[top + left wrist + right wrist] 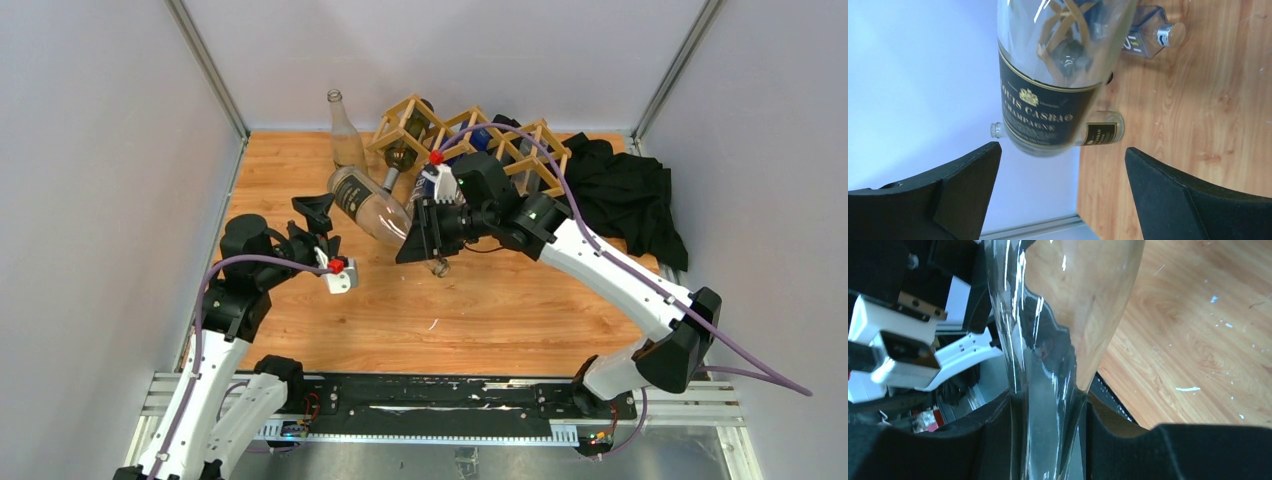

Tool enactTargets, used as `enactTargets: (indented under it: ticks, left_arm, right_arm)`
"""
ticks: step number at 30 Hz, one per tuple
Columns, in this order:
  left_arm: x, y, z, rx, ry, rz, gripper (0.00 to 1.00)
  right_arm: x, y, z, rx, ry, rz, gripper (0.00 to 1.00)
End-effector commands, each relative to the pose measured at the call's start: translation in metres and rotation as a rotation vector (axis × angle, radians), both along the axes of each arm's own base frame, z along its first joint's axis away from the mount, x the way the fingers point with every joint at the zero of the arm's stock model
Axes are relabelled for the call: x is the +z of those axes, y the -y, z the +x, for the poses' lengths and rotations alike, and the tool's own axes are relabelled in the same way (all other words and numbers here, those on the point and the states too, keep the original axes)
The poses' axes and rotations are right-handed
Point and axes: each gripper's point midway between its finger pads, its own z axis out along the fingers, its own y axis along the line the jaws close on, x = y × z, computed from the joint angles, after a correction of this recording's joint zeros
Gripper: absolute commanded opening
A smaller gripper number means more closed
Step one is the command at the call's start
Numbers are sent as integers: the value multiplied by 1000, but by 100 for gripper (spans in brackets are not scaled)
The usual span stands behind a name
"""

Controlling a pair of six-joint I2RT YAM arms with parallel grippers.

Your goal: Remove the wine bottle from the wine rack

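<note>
The wine bottle (368, 204) slants with its base away from the outstretched right gripper (1048, 417), which is clamped round its neck. The left gripper (1063, 175) is spread wide.

wine bottle (1058, 50) label (1043, 116): black with a gold border, at 6 o'clock on the clear body in the left wrist view.
label line 1: "louis casbao", gold capitals, under a small gold crest (1028, 94).
label line 2: "champagne", gold capitals.
label lower lines: fine gold print, too small to read.
small bottle (1104, 131), at 3 o'clock of that label: black-and-gold label, text unreadable.
square bottle (1148, 36), at 1 o'clock: pale marks, not legible.
</note>
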Motion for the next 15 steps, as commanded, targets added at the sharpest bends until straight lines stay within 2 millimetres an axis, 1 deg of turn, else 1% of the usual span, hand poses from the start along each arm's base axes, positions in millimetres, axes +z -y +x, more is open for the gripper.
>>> enactTargets:
  ticks: [1,5,10,12,15]
  left_arm:
    - [7,1,7,-26,127,76,100]
    - [-8,3,5,-60,127,134,100]
    - [-12,4,5,-69,139,142,100]
    - [-15,4,4,-70,134,147,100]
    - [-22,3,3,-72,120,158,100]
  right_arm:
    - [76,-17,-25,177,227,195,0]
    - [74,-22,-44,258,236,181,0]
    - [68,-28,-71,363,261,145,0]
    - [64,-30,-80,402,264,129,0]
    - [62,-33,-93,457,278,122,0]
